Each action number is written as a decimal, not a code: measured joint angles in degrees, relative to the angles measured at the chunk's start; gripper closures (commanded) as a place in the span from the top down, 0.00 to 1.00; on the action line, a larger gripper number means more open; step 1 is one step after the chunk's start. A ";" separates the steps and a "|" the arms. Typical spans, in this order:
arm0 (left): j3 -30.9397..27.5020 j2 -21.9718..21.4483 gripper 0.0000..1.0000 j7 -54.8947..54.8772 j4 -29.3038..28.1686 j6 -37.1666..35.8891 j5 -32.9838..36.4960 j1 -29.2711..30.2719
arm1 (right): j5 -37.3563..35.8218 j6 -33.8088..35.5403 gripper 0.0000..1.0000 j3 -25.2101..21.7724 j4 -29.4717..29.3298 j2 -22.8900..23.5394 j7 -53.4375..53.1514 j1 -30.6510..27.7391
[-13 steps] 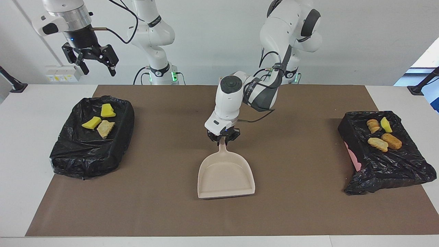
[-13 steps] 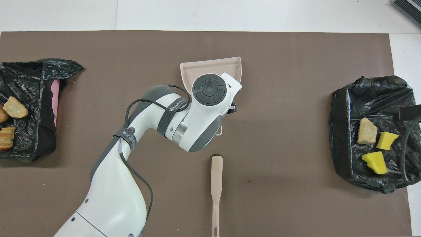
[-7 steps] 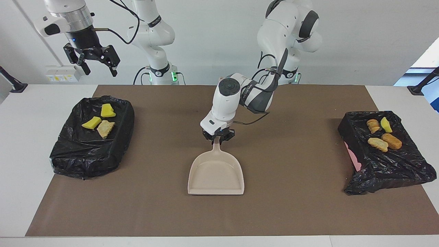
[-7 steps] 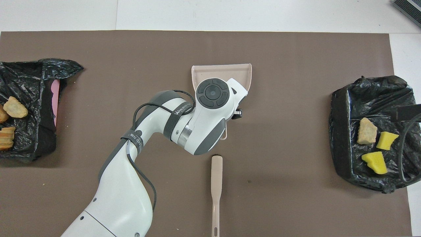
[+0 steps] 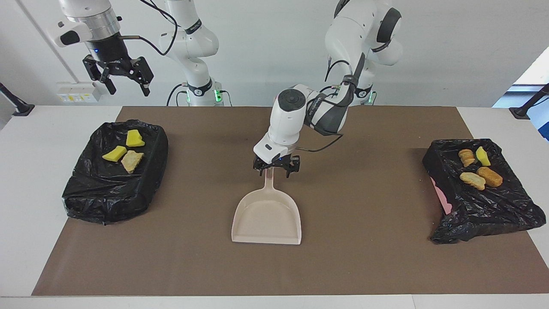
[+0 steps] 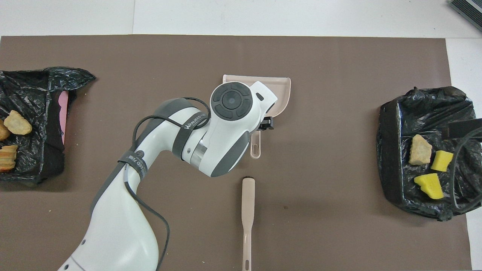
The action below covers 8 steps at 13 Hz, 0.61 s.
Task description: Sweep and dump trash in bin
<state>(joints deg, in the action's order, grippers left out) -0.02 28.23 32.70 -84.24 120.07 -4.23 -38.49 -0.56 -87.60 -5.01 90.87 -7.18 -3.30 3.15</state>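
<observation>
Covering most of the white table [image 5: 25, 180] is a brown mat [image 5: 364, 257], and I take the beige dustpan [image 5: 266, 216] lying flat at its middle as my marker for everything else.

Toward the right arm's end of the table from the dustpan sits a black-bagged bin [image 5: 112, 189], and toward the left arm's end sits a second black-bagged bin [image 5: 480, 206], with a strip of pink showing at its side.

The left arm reaches in over the middle of the mat, and the left gripper [image 5: 276, 171] hangs just over the dustpan's handle with its fingers spread wide, one on each side of the handle and no longer pinching it. The right gripper [image 5: 121, 81] waits high in the air, above the table edge near the first bin, fingers also spread wide and holding nothing.

A beige brush [image 6: 247, 214] lies on the mat nearer to the robots than the dustpan, in line with its handle.

The trash is all in the bins: two yellow sponge chunks [image 5: 135, 138] and a tan lump [image 5: 131, 160] in the first bin, three bread-like lumps [image 5: 489, 176] and one yellow chunk [image 5: 482, 156] in the second. The dustpan's tray holds nothing.
</observation>
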 measured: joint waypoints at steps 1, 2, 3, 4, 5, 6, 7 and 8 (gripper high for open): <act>-2.09 -2.99 1.00 -2.34 -1.64 -1.37 0.00 0.08 | 0.00 0.00 1.00 -0.01 0.00 0.05 0.00 0.18; -3.92 -5.58 1.00 -4.45 -2.87 -3.57 0.00 0.25 | 0.00 0.00 1.00 -0.01 0.00 0.07 0.00 0.25; -5.57 -8.23 1.00 -6.89 -3.66 -6.54 0.00 0.74 | 0.00 0.00 1.00 -0.01 0.00 0.07 0.00 0.25; -6.69 -10.72 1.00 -10.05 -4.11 -8.96 0.00 1.76 | 0.00 0.00 1.00 -0.01 0.00 0.07 0.00 0.25; -7.17 -13.24 1.00 -13.89 -4.34 -10.97 0.00 3.69 | 0.00 0.00 1.00 -0.01 0.00 0.07 0.00 0.25; -7.37 -15.85 1.00 -17.74 -4.54 -13.45 -0.02 6.09 | 0.00 0.00 1.00 -0.01 0.00 0.07 0.00 0.25; -7.50 -18.32 1.00 -20.94 -4.68 -16.18 -0.02 8.41 | 0.00 0.00 1.00 -0.01 0.00 0.07 0.00 0.25; -7.57 -20.37 1.00 -23.54 -4.78 -18.18 -0.02 10.33 | 0.00 0.00 1.00 -0.01 0.00 0.07 0.00 0.25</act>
<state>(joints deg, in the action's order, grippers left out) -7.59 7.86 9.15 -89.02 101.89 -4.25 -28.15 -0.56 -87.60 -5.02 90.87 -7.12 -3.30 3.40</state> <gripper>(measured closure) 0.000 0.000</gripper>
